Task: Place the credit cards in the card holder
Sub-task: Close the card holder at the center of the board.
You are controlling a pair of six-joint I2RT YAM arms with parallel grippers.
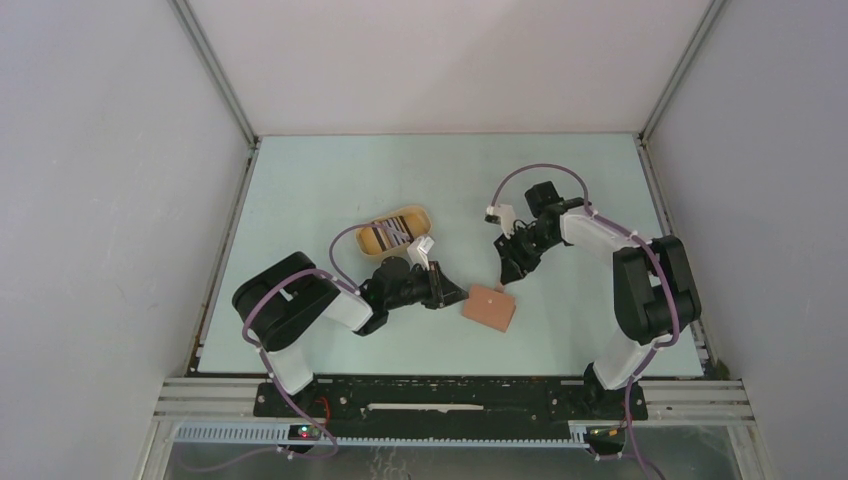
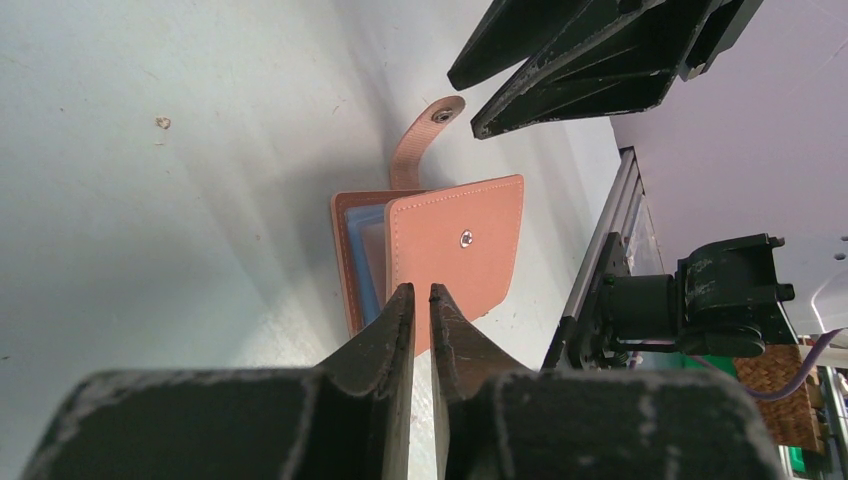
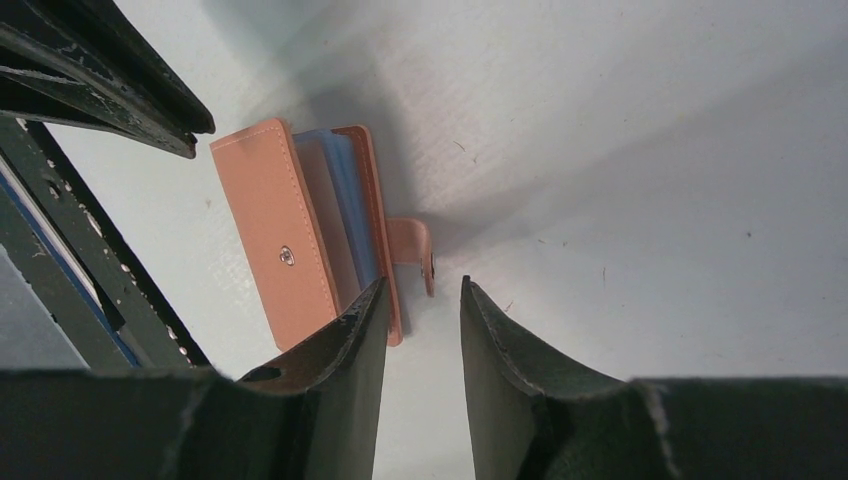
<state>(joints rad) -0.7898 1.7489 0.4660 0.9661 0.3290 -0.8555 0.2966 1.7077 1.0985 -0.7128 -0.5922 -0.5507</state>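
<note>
Flat reddish-brown leather card holder (image 1: 489,308) lies on table between your grippers. Left gripper (image 2: 421,300) nearly closed, empty, at its left edge; right gripper (image 3: 422,300) slightly parted, empty, above snap tab (image 3: 417,250).

You see a pale green table (image 1: 300,200) carrying two things: the reddish-brown card holder (image 1: 489,307) lying flat near the middle, its snap tab (image 2: 425,140) undone, and an oval tan tray (image 1: 395,231) behind it to the left

1 card holder (image 1: 489,307), 1 oval tray (image 1: 396,231) holding cards, 2 arms, 2 grippers: left (image 1: 456,293), right (image 1: 507,274).
</note>
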